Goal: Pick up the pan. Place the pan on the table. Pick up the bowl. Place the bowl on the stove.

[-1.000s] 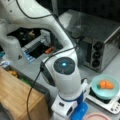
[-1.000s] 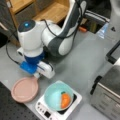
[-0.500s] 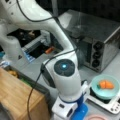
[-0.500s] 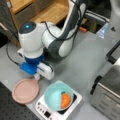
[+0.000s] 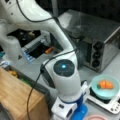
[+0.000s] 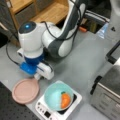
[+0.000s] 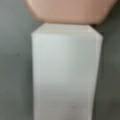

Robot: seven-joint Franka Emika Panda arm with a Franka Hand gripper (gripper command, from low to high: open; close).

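The dusty-pink pan lies flat on the grey table at a front view's lower left, and its rim peeks in at another front view's bottom edge. My gripper hangs low right over the pan's short white handle, which fills the wrist view below the pink pan. The fingers are hidden under the hand. The light teal bowl with the orange food piece sits on the white stove, just right of the pan. Both the bowl and the stove show in both front views.
A large steel toaster oven stands behind the stove and shows at a front view's right edge. A wooden board lies at a front view's left. Wooden shelving lines a front view's top, behind the arm.
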